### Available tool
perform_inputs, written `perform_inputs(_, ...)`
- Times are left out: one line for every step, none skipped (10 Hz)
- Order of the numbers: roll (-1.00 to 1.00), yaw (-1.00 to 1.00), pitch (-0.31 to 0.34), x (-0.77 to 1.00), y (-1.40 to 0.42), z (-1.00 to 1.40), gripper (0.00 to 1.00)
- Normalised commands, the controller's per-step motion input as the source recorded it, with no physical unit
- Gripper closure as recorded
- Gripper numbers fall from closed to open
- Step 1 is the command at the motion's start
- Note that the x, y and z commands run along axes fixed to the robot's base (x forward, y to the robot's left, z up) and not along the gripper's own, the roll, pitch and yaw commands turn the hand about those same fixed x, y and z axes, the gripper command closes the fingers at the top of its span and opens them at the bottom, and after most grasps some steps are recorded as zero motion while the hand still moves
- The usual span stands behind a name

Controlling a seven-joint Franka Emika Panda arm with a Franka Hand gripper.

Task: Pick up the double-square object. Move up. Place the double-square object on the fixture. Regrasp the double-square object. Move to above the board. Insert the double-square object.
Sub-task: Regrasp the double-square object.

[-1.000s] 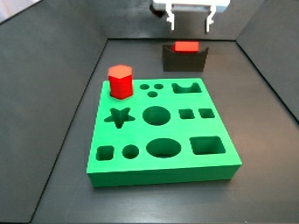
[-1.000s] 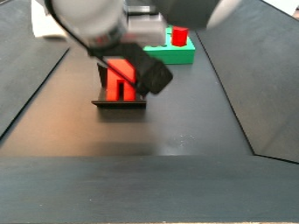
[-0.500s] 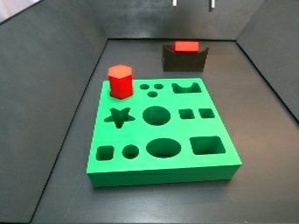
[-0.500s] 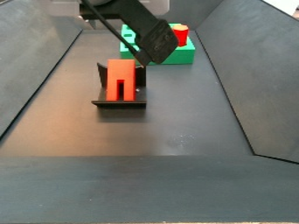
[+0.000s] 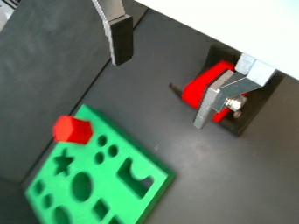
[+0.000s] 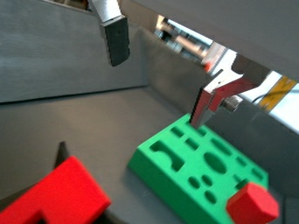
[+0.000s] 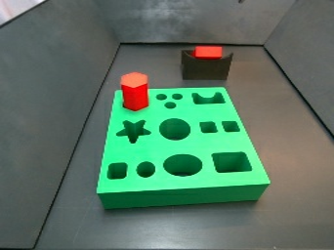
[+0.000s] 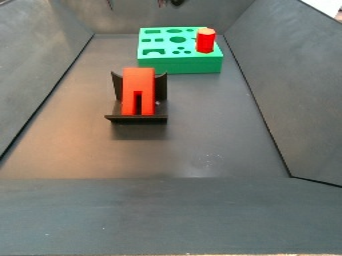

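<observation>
Standing on the bright green rectangular board (image 7: 181, 146) with its shaped holes, a tall red hexagonal prism (image 7: 133, 90) kept the left corner nearest the fixture. Behind the board, the small red plastic double-square object (image 7: 208, 52) rested on the dark L-shaped fixture (image 7: 205, 68). High above both, outside both side views, the two-finger gripper (image 5: 170, 74) hung with silver fingers (image 5: 118, 39) apart, holding nothing. Regrasping appeared next, calling for a descent onto the fixture.
</observation>
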Motion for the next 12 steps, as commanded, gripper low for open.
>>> perform_inputs(1.00, 0.03, 0.045, 0.00, -0.03, 0.02, 0.00)
perform_inputs(1.00, 0.03, 0.043, 0.00, -0.04, 0.00, 0.00)
perform_inputs(1.00, 0.03, 0.039, -0.01, -0.03, 0.01, 0.00)
perform_inputs(1.00, 0.03, 0.034, -0.02, -0.03, 0.01, 0.00)
perform_inputs(1.00, 0.03, 0.031, -0.02, -0.03, 0.00, 0.00)
perform_inputs(1.00, 0.03, 0.028, -0.01, -0.02, 0.00, 0.00)
perform_inputs(1.00, 0.03, 0.025, -0.01, -0.02, 0.00, 0.00)
perform_inputs(1.00, 0.03, 0.023, -0.01, -0.02, 0.00, 0.00)
perform_inputs(1.00, 0.03, 0.024, -0.01, -0.02, 0.01, 0.00)
perform_inputs(1.00, 0.03, 0.029, -0.01, -0.02, 0.01, 0.00)
perform_inputs(1.00, 0.04, 0.033, 0.00, -0.02, 0.01, 0.00)
perform_inputs(1.00, 0.04, 0.039, 0.02, -0.02, 0.00, 0.00)
